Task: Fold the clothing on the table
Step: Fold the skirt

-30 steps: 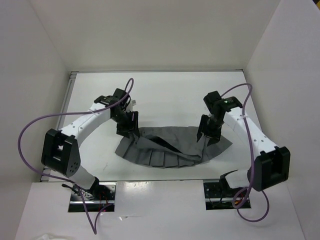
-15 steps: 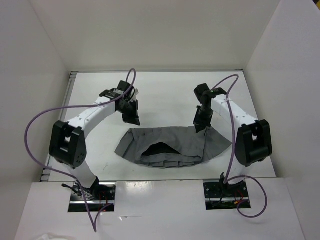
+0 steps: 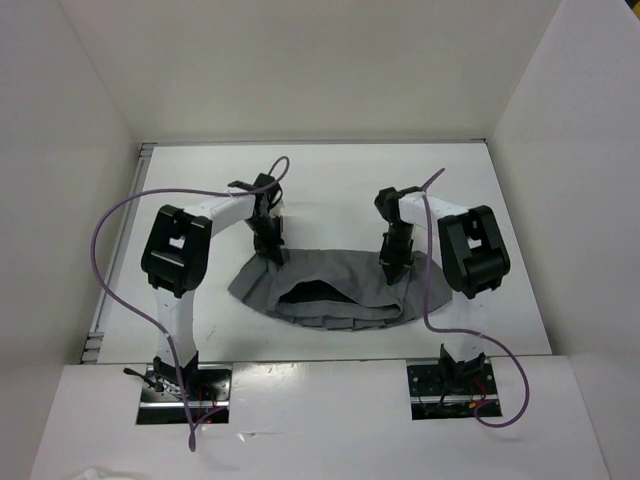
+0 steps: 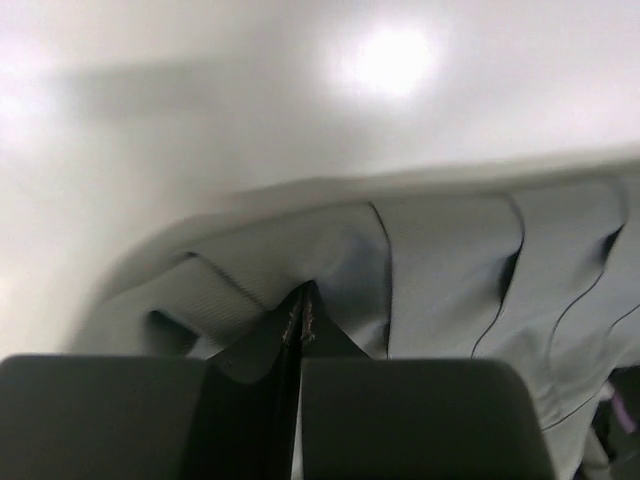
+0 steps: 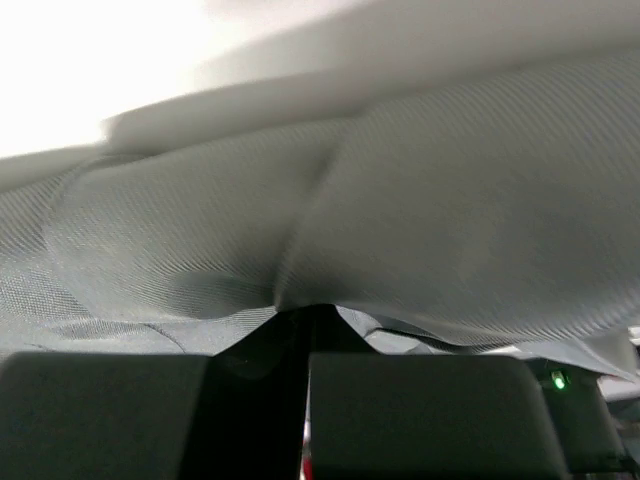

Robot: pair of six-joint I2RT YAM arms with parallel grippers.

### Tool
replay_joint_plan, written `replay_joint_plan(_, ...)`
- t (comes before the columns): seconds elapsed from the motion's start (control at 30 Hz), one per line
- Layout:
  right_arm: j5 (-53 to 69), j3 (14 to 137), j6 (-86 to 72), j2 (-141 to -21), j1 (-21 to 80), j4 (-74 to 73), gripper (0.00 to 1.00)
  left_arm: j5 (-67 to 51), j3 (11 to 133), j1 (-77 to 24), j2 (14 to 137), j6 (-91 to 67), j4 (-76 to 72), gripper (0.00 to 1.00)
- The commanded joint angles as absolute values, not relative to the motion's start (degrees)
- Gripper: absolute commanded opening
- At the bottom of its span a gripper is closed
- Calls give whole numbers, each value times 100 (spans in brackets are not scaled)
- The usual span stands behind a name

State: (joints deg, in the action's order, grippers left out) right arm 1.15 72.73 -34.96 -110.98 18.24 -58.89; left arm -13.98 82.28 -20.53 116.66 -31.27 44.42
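Left fingers and right fingers tight on grey skirt

The top camera sits above and behind my bases, looking down and forward over the whole white table from well off. Each wrist camera looks out past the dark fingers of my left gripper or my right gripper, very close to the pleated grey skirt. All three views share that skirt.

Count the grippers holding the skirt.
2. The left gripper pinches the skirt's far edge at its left end; the right gripper pinches the skirt's right part, in from the far edge.
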Motion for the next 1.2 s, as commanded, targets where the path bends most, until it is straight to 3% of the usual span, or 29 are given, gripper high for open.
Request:
replay_joint_plan(0.0,-104,8004,-3357,-11599,1803,-5502,0,-897,8893,-1680,12049,-2944,4289,0)
replay_joint_plan(0.23,-342,9333,-3103,-11963,1547,-5405,6,-1072,10151,-1415,12350,-2716,4377,4)
replay_joint_plan(0.27,-343,9404,-3033,-11875,1547,-5405,11,-1168,10151,-1354,12209,-2716,4377,14)
replay_joint_plan(0.3,-404,9465,-3032,-11657,1547,-5327,18,-1395,10030,-1354,12043,-2716,4307,49)
replay_joint_plan(0.33,-404,9466,-2963,-11550,1547,-5265,20,-1537,9915,-1293,11693,-2777,4115,58)
replay_joint_plan(0.4,-309,9519,-2901,-11269,1547,-5265,27,-1818,9669,-1213,11314,-2952,3912,65)
replay_joint_plan(0.73,-123,9246,-2795,-11118,1600,-4957,34,-2127,8895,-1002,11382,-3428,3472,65)
replay_joint_plan(1.17,-448,9544,-2689,-11417,1600,-5071,37,-1512,8657,-1222,11487,-3428,3594,63)
